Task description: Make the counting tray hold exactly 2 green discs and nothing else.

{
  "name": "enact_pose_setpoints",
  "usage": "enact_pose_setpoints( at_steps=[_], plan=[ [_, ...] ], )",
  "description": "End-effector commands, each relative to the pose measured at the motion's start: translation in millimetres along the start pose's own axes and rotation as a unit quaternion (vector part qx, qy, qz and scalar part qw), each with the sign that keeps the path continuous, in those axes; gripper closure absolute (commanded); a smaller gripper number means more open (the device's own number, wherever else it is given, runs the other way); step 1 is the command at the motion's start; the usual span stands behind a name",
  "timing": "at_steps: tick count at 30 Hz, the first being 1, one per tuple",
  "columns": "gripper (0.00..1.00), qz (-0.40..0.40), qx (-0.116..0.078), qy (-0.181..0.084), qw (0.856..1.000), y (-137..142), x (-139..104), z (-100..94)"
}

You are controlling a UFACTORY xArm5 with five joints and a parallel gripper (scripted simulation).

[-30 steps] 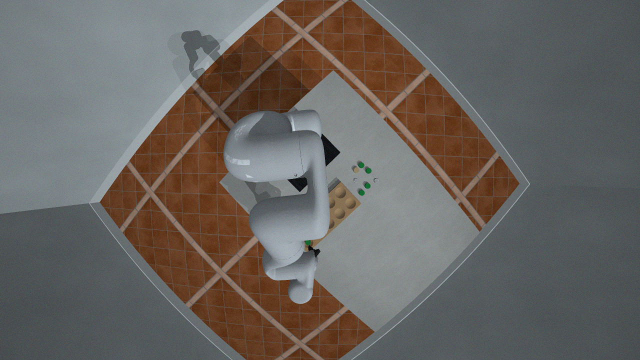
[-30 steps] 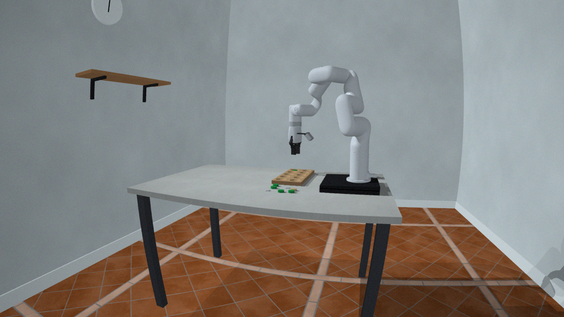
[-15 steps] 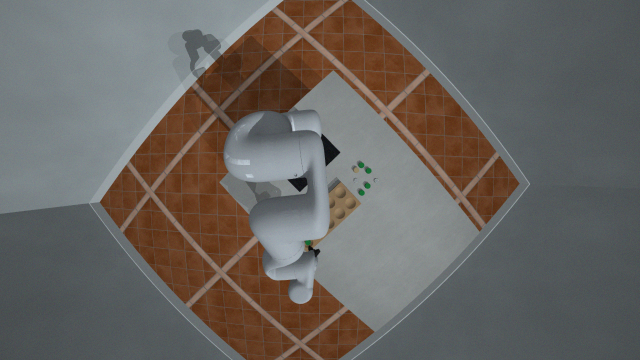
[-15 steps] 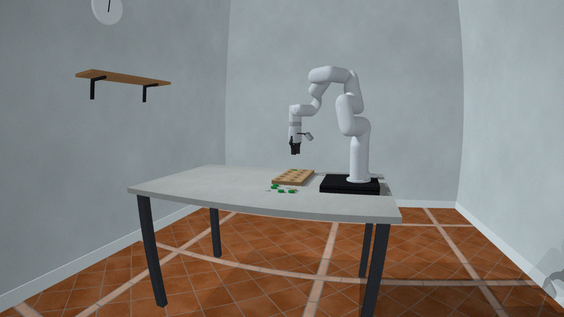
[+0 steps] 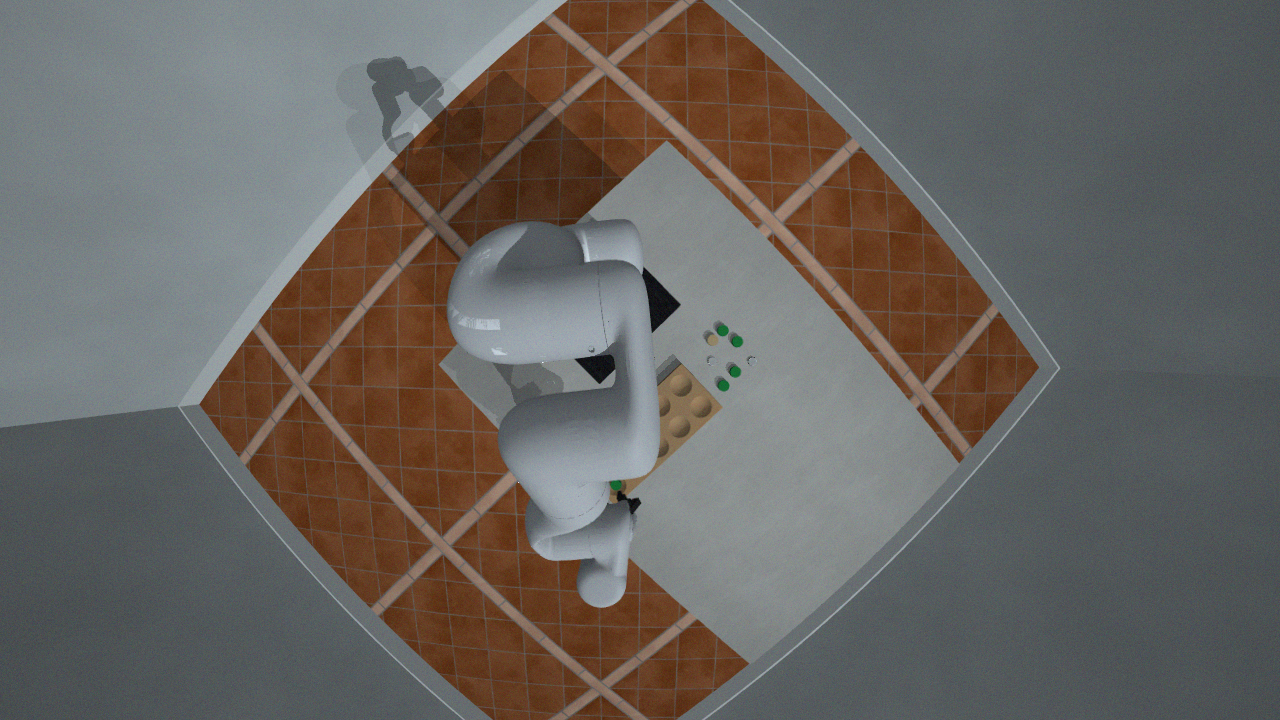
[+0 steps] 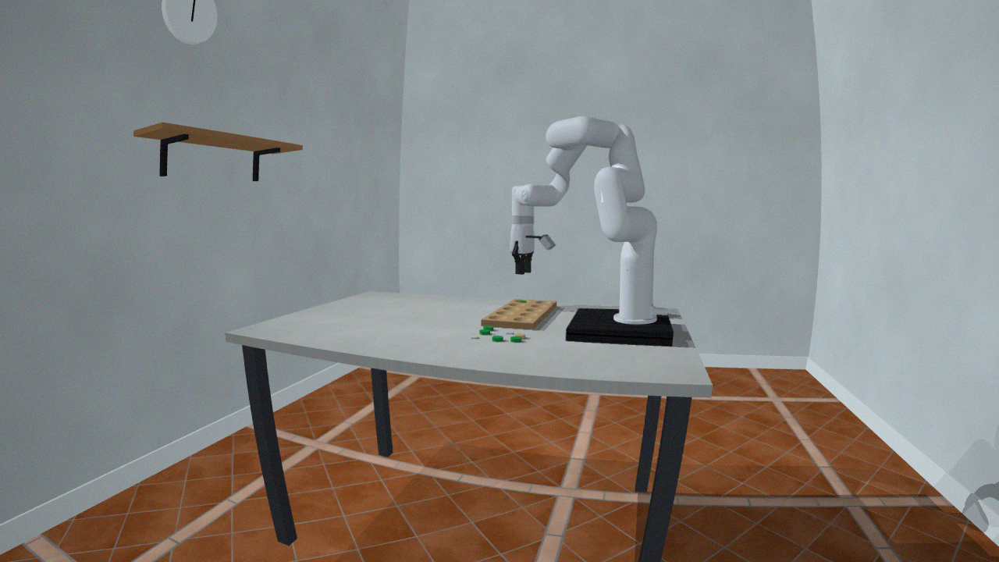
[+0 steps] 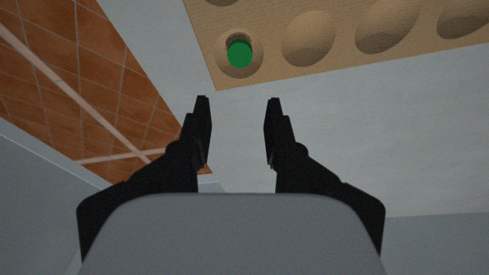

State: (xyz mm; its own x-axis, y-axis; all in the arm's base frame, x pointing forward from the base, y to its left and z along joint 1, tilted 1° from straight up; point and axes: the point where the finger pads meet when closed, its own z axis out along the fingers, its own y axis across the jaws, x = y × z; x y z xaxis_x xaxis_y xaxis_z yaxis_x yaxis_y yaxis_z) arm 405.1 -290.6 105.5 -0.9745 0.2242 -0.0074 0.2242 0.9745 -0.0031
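Observation:
The wooden counting tray (image 5: 691, 394) (image 6: 513, 325) (image 7: 202, 23) lies flat on the table next to the robot base; the arm hides part of it in the overhead view. One green disc (image 7: 239, 54) (image 5: 616, 484) rests in an end pocket; the other pockets I can see are empty. My gripper (image 7: 238, 111) (image 6: 520, 268) (image 5: 632, 503) hangs high above the table, just off that end of the tray, half open with nothing between its fingers. Several loose green discs (image 5: 733, 369) (image 6: 497, 339) lie on the table by the tray's other end.
A tan disc (image 5: 712, 339) and two small grey pieces (image 5: 750, 360) lie among the loose green discs. The black robot base (image 6: 618, 327) stands beside the tray. The table's edge is close under the gripper, with tiled floor (image 7: 76, 76) beyond it.

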Motion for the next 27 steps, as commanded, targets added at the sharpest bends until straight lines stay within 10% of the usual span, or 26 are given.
enact_pose_setpoints(
  at_steps=[1,27],
  plan=[
    [0.53,-0.013,0.001,-0.002,1.000,28.0,-6.5,-1.8],
    [0.53,-0.097,-0.001,-0.005,0.995,203.9,0.1,-1.8]
  ],
)
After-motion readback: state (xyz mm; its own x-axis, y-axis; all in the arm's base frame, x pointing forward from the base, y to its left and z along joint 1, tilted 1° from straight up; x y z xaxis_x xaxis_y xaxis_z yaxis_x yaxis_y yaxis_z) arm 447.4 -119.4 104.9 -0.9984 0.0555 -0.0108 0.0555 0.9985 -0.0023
